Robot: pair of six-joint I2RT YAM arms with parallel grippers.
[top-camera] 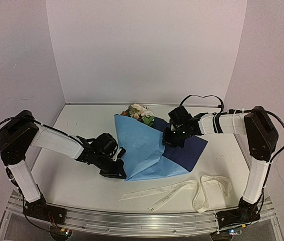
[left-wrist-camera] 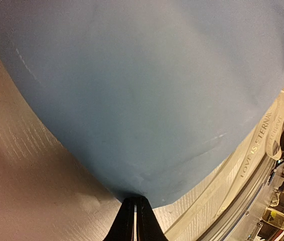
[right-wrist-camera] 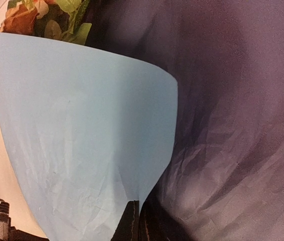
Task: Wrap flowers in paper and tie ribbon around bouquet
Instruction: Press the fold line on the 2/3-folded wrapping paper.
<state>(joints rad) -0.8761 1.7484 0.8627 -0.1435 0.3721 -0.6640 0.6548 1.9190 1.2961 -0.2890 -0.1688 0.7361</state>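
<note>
Seen from above, the paper point(top-camera: 144, 148) lies half folded over the flowers point(top-camera: 139, 113), and the blooms show at its far end. The dark face is bare on the right side. The left gripper point(top-camera: 118, 169) is at the near corner of the sheet and the right gripper point(top-camera: 172, 138) at the edge of the fold. The ribbon point(top-camera: 182, 190) lies loose on the table point(top-camera: 72, 186) near the front — not yet used.

In the left wrist view, the fingers point(left-wrist-camera: 127, 223) are pressed together and pinch the paper's edge.

In the right wrist view, the fingers point(right-wrist-camera: 130, 221) are also pressed together, on the edge of the light-blue flap.

I judge the wrapping step is in hand. The next move calls for drawing the flaps across into a cone — gently, so the thin sheet does not tear.
</note>
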